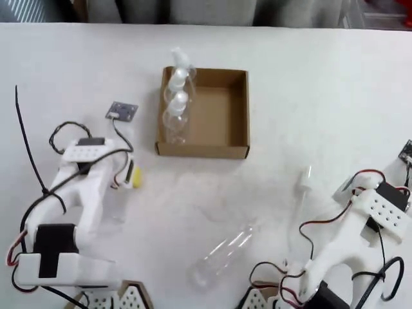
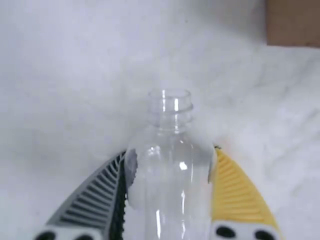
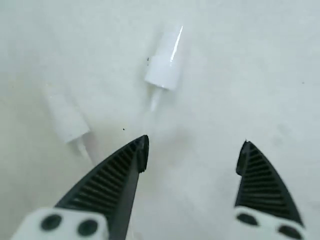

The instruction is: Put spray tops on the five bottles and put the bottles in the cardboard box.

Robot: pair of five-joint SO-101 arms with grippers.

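My left hand (image 2: 170,162) is clamped on the body of a clear, capless bottle (image 2: 169,120), at the left of the high view. The bottle looks light, thin-walled and slick, so I judge a firm mid-body hold safest. My right hand (image 3: 192,147) hangs with fingers apart over a white spray top (image 3: 164,65) lying on the table (image 3: 260,60). The top is small and looks rigid, best pinched across its collar.
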